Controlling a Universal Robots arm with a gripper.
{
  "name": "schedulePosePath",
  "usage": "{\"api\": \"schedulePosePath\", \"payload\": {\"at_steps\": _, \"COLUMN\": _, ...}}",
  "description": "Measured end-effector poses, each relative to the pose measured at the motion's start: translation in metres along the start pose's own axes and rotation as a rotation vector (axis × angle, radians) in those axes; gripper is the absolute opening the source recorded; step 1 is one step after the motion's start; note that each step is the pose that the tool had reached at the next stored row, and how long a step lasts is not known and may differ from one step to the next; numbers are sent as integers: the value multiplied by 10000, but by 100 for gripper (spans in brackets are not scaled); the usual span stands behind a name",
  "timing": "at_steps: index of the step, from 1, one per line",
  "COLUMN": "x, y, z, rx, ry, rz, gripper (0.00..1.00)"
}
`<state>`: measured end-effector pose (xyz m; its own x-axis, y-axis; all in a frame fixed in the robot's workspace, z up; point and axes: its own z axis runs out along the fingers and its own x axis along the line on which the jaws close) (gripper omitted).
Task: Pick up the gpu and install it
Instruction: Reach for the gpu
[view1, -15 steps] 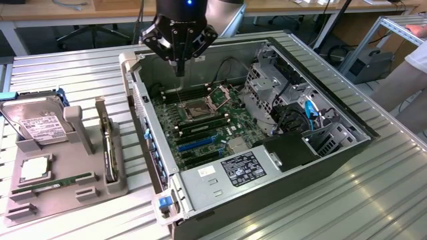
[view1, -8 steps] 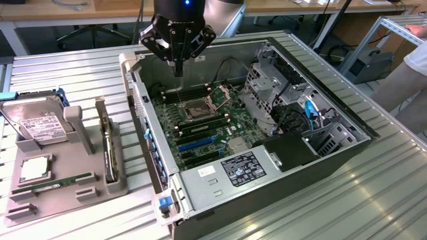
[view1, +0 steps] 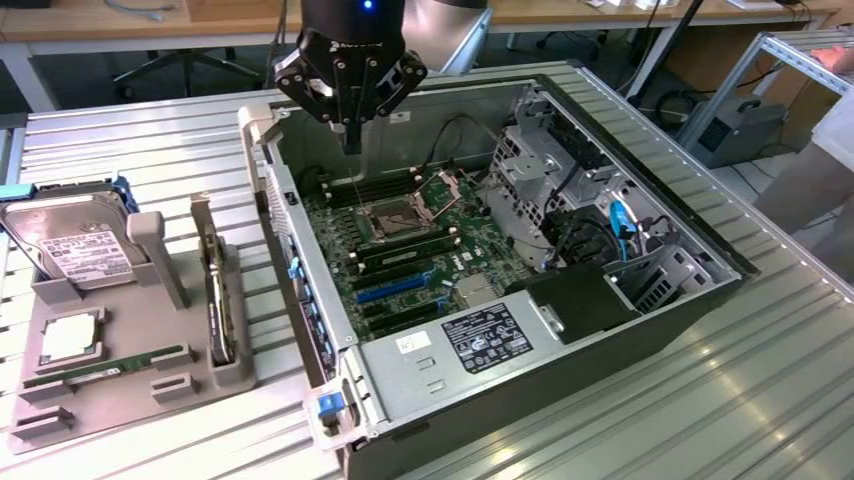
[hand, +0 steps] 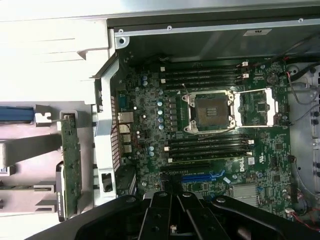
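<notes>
One gpu stands in its tray beside one open case.
From the exterior view's left: one hard drive, one memory stick, the gpu on edge, then one gripper, fingers pressed together and empty, above the motherboard.

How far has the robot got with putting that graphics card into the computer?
Nothing looks done yet. The graphics card stands on edge in the grey holder beside the open computer case. The gripper hangs over the motherboard, apart from the card. Left: picking up the card and seating it; the blue slot is empty.
</notes>
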<state>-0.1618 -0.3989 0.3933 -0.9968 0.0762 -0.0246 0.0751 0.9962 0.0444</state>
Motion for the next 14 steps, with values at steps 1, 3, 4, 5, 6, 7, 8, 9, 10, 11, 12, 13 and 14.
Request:
{"api": "schedulePosePath", "payload": {"at_steps": 1, "x": 7, "y": -1, "z": 0, "rx": 0, "ry": -1, "rz": 0, "gripper": 11}}
{"api": "schedulePosePath", "payload": {"at_steps": 3, "x": 20, "y": -2, "z": -1, "rx": 0, "ry": 0, "rz": 0, "gripper": 11}}
{"api": "schedulePosePath", "payload": {"at_steps": 4, "x": 27, "y": -2, "z": -1, "rx": 0, "ry": 0, "rz": 0, "gripper": 11}}
{"api": "schedulePosePath", "payload": {"at_steps": 5, "x": 33, "y": -2, "z": 0, "rx": -1, "ry": -1, "rz": 1, "gripper": 11}}
{"api": "schedulePosePath", "payload": {"at_steps": 6, "x": 40, "y": -3, "z": -1, "rx": 0, "ry": 0, "rz": 1, "gripper": 11}}
{"api": "schedulePosePath", "payload": {"at_steps": 7, "x": 46, "y": -3, "z": -1, "rx": 0, "ry": 0, "rz": 0, "gripper": 11}}
{"api": "schedulePosePath", "payload": {"at_steps": 8, "x": 52, "y": -4, "z": -1, "rx": 0, "ry": -1, "rz": 1, "gripper": 11}}
{"api": "schedulePosePath", "payload": {"at_steps": 9, "x": 58, "y": -4, "z": -1, "rx": 0, "ry": -1, "rz": 1, "gripper": 11}}
{"api": "schedulePosePath", "payload": {"at_steps": 10, "x": 64, "y": -5, "z": -2, "rx": 0, "ry": -1, "rz": 1, "gripper": 11}}
{"api": "schedulePosePath", "payload": {"at_steps": 11, "x": 72, "y": -5, "z": -2, "rx": 0, "ry": 0, "rz": 0, "gripper": 11}}
{"api": "schedulePosePath", "payload": {"at_steps": 12, "x": 82, "y": -6, "z": -2, "rx": -1, "ry": -1, "rz": 0, "gripper": 11}}
{"api": "schedulePosePath", "payload": {"at_steps": 13, "x": 88, "y": -7, "z": -2, "rx": 0, "ry": 0, "rz": 0, "gripper": 11}}
{"api": "schedulePosePath", "payload": {"at_steps": 14, "x": 95, "y": -7, "z": -2, "rx": -1, "ry": -1, "rz": 1, "gripper": 11}}
